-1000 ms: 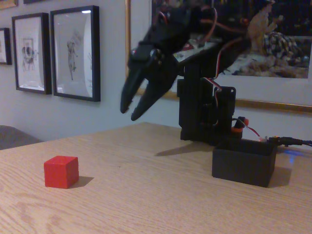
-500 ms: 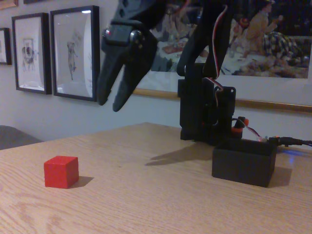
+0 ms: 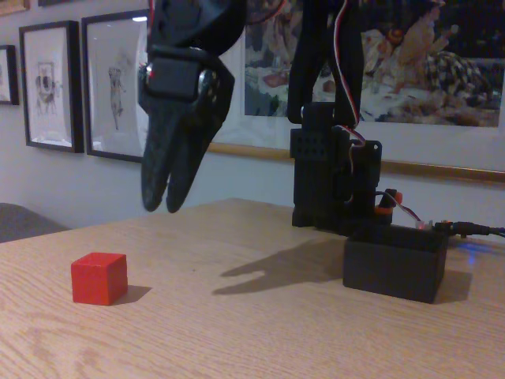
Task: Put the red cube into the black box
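While my gripper [image 3: 162, 207] hangs in the air above the wooden table [image 3: 237, 332], its two black fingers point straight down with their tips nearly together and nothing between them, so I am carrying nothing. The fingers are long, smooth and tapered, like a dark beak, and they throw a forked shadow onto the tabletop toward the right. Down to the left of my fingertips, apart from them, the red cube [image 3: 99, 278] sits flat on the table near the picture's left edge. It is small and solid, with matte faces and sharp corners, and a short shadow lies at its right side. I judge that I am poised high so I can come down over it from above; the fingers would need to spread first. The black box [image 3: 394, 265] stands well apart on the right, just in front of my arm's base [image 3: 335, 178]. It is low, plain-walled and dull black, wider than tall; its open top can be seen at a slant from this low angle. The table is pale, grainy oak-like wood. Framed pictures [image 3: 87, 83] hang on the wall behind.
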